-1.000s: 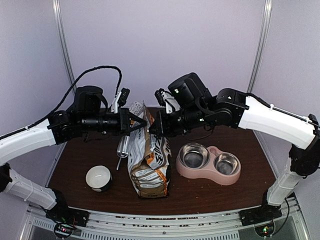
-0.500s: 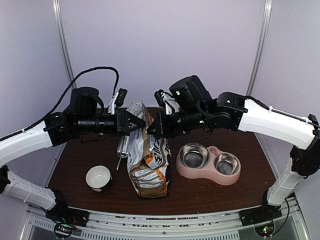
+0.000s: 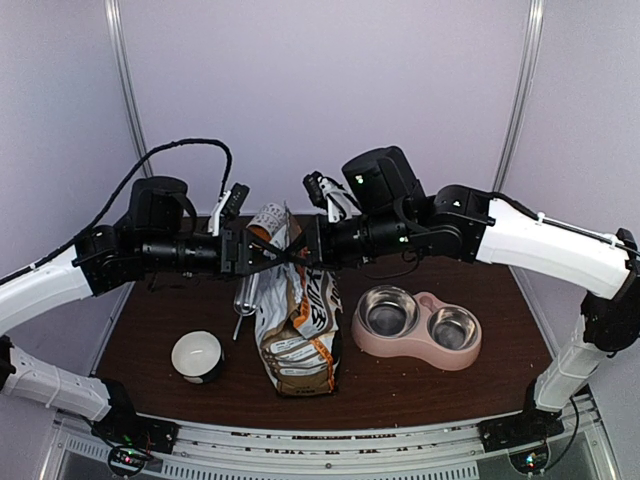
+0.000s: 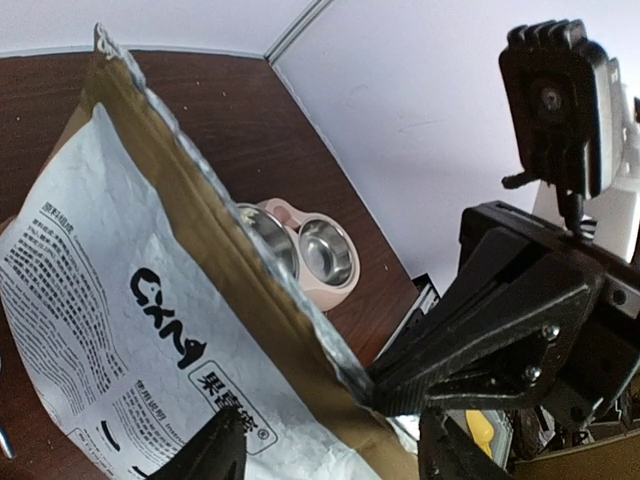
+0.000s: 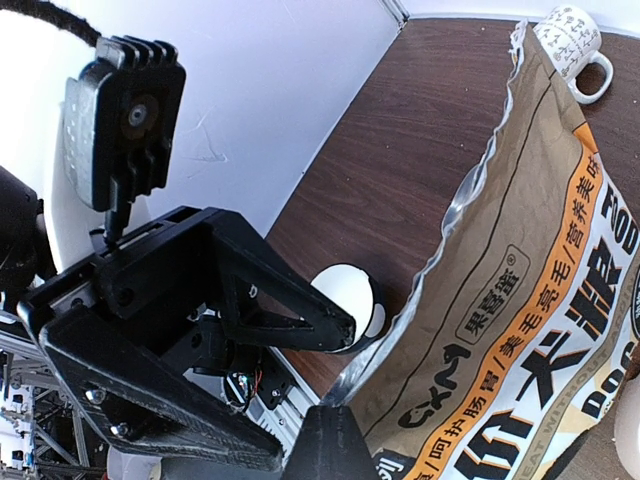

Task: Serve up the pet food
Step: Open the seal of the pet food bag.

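Over the last second the left arm has drawn back a little toward the desk's left edge. The right gripper (image 4: 382, 383) has risen slightly, and everything standing on the desk has kept its place.

The brown wooden desk (image 3: 430, 390) carries it all. The pet-food bag (image 3: 295, 330), printed in tan, orange and black with a white back panel, stands upright a little left of the desk's middle, nearer the front edge. Its top is open and shows a crinkled foil lining.

To its right, between the middle and the right edge, sits the pink double bowl (image 3: 420, 353) with two steel cups.

Both arms reach in over the bag's top from opposite sides. The left gripper (image 3: 278, 251) is spread: in its wrist view its two fingers (image 4: 232, 440) stand apart with the bag's rim and white panel running between them. The right gripper's tips come together to a single point on the foil rim, apparently pinching it.

A small white bowl (image 3: 197, 355) with a dark band sits toward the front-left corner. A silver metal tool (image 3: 245, 292) lies just left of the bag. A white mug (image 5: 572, 38) with dark lettering stands beyond the bag, toward the back edge.

The pet food itself is not in sight: no view looks down into the bag's mouth.
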